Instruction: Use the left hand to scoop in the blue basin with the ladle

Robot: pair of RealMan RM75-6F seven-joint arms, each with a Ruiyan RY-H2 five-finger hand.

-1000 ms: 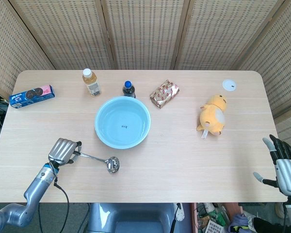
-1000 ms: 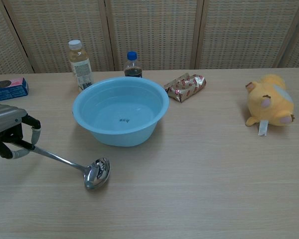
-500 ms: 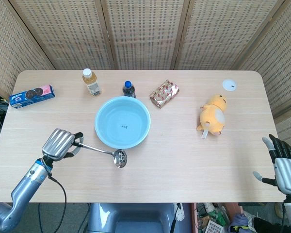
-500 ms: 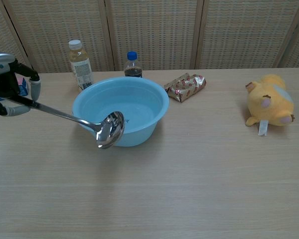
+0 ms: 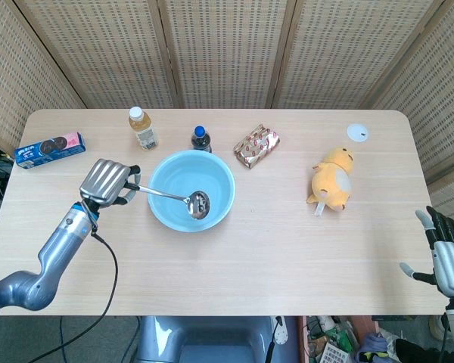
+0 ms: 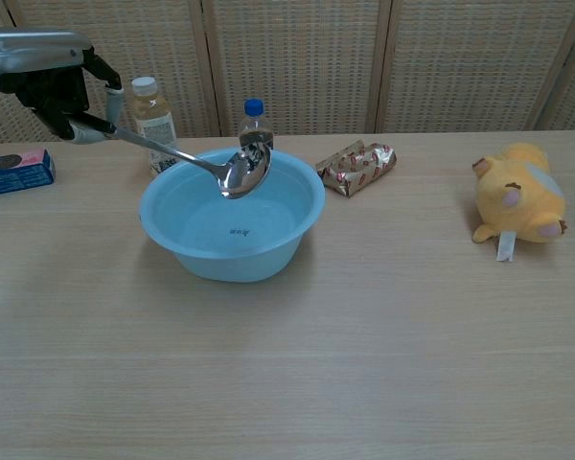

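Observation:
The blue basin stands in the middle of the table. My left hand grips the handle of the steel ladle left of the basin, raised above the table. The ladle's bowl hangs over the basin's inside, above the rim in the chest view. My right hand is at the table's front right corner, fingers apart, holding nothing; the chest view does not show it.
Behind the basin stand a tea bottle and a dark bottle with a blue cap. A snack packet, a yellow plush toy, a white lid and a cookie box lie around.
My left hand lifted the ladle off the table and carried it up and to the right. Its bowl went from in front of the basin to over the basin's inside.

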